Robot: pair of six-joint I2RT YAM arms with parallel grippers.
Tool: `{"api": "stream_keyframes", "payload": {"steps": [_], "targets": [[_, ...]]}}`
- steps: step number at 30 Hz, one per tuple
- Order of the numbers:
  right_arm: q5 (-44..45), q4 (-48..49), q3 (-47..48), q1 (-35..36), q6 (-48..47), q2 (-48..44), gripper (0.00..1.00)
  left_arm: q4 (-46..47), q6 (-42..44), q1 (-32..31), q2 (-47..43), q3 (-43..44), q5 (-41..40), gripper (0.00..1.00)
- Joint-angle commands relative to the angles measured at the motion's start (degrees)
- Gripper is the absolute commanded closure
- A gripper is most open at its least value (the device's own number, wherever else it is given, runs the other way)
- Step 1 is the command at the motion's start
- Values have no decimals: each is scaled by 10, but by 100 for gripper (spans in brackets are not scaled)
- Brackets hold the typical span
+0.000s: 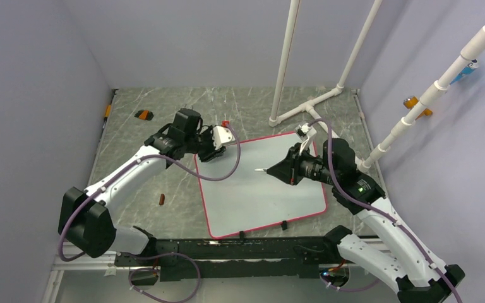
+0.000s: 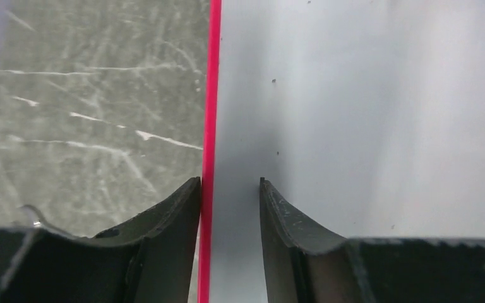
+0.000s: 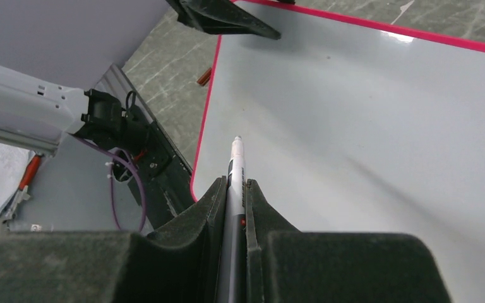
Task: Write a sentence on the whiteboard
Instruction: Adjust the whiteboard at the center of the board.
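Marble table holds 1 whiteboard; left gripper gapes, right gripper pinches 1 apparent marker.

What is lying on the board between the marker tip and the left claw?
Nothing lies there. In the top view, only bare whiteboard separates the marker from the left claw; no writing shows.

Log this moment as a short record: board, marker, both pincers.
whiteboard: flat on the table, pink rim, no writing visible
marker: clamped in right pincer, tip pointing across the board; contact unclear
left pincer: open, straddling the board's left rim
right pincer: shut on marker, above the board
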Motion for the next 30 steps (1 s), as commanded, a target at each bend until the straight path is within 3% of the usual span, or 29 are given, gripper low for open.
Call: {"api": "stream_keyframes", "payload": {"steps": [1, 8, 12, 14, 17, 19, 25, 30], "targets": [[40, 66, -13, 38, -27, -10, 100, 83, 82, -9, -31, -36, -97, 100], [82, 113, -33, 104, -37, 7, 100, 123, 89, -16, -55, -57, -140, 100], [100, 109, -25, 114, -38, 12, 100, 55, 61, -15, -57, 6, -93, 59], [109, 100, -19, 115, -40, 12, 100, 24, 64, -15, -55, 29, -69, 47], [118, 85, -14, 116, -39, 9, 100, -12, 61, -12, -41, 67, -35, 38], [120, 80, -16, 116, -37, 3, 100, -52, 38, -4, -16, 110, -8, 35], [124, 54, -9, 115, -37, -10, 100, -253, 10, 29, 130, 350, 119, 33], [138, 18, 6, 116, -37, -36, 100, -350, 21, 55, 237, 459, 212, 29]]}}
